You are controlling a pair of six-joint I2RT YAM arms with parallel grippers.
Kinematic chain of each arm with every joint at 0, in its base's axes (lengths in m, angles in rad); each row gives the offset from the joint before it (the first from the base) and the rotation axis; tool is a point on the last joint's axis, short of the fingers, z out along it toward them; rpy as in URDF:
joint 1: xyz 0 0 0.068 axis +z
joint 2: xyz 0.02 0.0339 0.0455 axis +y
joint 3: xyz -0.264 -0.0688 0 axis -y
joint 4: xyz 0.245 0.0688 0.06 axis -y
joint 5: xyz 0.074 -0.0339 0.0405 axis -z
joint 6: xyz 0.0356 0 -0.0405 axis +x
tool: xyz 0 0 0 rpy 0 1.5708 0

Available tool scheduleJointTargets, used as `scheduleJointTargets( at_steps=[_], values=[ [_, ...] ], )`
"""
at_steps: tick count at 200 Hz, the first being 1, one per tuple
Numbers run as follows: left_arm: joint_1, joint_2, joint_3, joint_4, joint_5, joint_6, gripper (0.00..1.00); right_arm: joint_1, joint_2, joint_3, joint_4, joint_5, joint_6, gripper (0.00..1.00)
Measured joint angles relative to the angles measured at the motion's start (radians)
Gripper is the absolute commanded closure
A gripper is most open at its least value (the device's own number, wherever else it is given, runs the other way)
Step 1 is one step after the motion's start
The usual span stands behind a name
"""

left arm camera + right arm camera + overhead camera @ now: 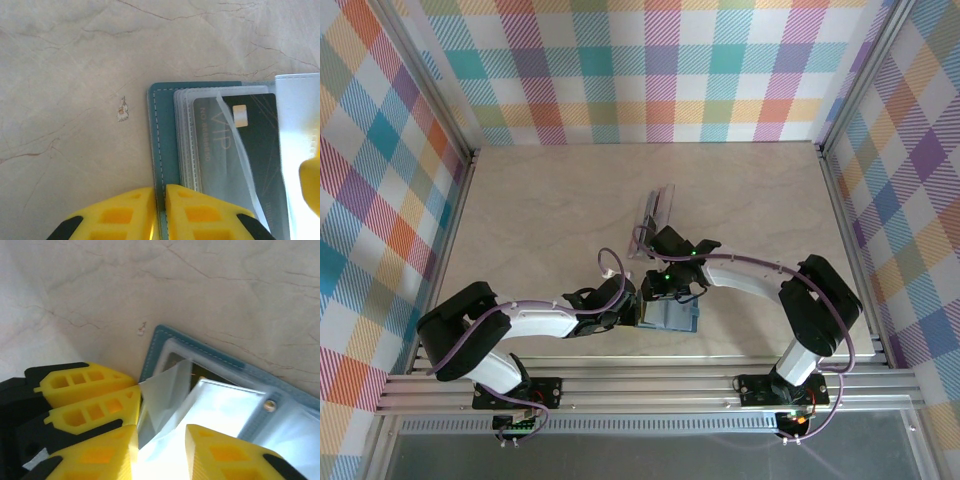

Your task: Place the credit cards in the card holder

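Plastic, bright yellow and moulded with square hollows, makes up the blunt fingers of the left claw (160,191). They are pinched narrow on the near edge of the card holder (163,131), and a thin strip of its teal cover shows in the slit between them. The right claw (162,430) has the same yellow, waffle-cut fingers, but they stand apart. A leaf of clear sleeve (167,390) rises into the gap, and I cannot tell whether either finger touches it.

The card holder lies open and flat on the desk (75,70), near the front edge between the two arms. Its cover is matte teal with rounded corners and a line of pale stitching (155,135) just inside the rim. A stack of glossy, see-through sleeves sits on the cover, fastened at one corner by a small metal rivet (270,404). A dark card (250,150) with a gold chip and faint "VIP" lettering rests under the top sleeve.

The desk is smooth and beige, veined like marble, with a tiny chipped mark (121,111) just beside the holder. Farther back on it, well apart from the holder, stands a long, clear, pinkish rack with something dark in it. Plaid-patterned walls (650,70) in many colours close in the desk.
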Motion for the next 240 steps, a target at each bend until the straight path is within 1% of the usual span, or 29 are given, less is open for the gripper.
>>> scheduleJointTargets(
  at_steps=[34,38,59,84,137,166,176,184,200,212,221,240],
  values=[
    [0.000,0.000,0.000,0.002,0.001,0.000,0.84,0.000,-0.002,-0.038,0.037,-0.047,0.008,0.55],
    [0.000,0.000,0.000,0.003,0.001,0.000,0.84,0.000,-0.003,-0.044,0.042,-0.055,0.010,0.53],
    [0.000,-0.010,0.003,0.000,0.001,0.000,0.84,0.000,-0.009,-0.066,0.065,-0.098,0.010,0.52],
    [0.000,-0.024,0.004,-0.013,0.005,0.000,0.82,-0.001,-0.028,-0.073,0.069,-0.110,0.007,0.46],
    [0.001,-0.089,-0.022,-0.065,0.019,0.000,0.76,0.001,-0.055,-0.075,0.066,-0.109,-0.005,0.46],
    [0.002,-0.125,-0.033,-0.097,0.019,0.000,0.76,0.002,-0.123,-0.084,0.063,-0.075,-0.005,0.47],
    [0.002,-0.127,-0.034,-0.100,0.019,0.000,0.76,0.002,-0.151,-0.088,0.056,-0.060,-0.005,0.49],
    [0.003,-0.127,-0.034,-0.101,0.020,0.000,0.76,0.002,-0.168,-0.089,0.046,-0.046,-0.006,0.53],
    [0.003,-0.127,-0.034,-0.101,0.023,0.000,0.76,0.002,-0.183,-0.089,0.033,-0.015,-0.008,0.66],
    [0.004,-0.128,-0.034,-0.101,0.024,0.001,0.76,0.002,-0.179,-0.090,0.019,0.011,-0.012,0.79],
    [0.005,-0.133,-0.034,-0.106,0.026,0.001,0.76,0.002,-0.171,-0.090,0.009,0.026,-0.003,0.85],
    [0.010,-0.144,-0.034,-0.113,0.026,0.001,0.76,0.002,-0.133,-0.090,0.001,0.049,-0.007,0.87]
  ],
)
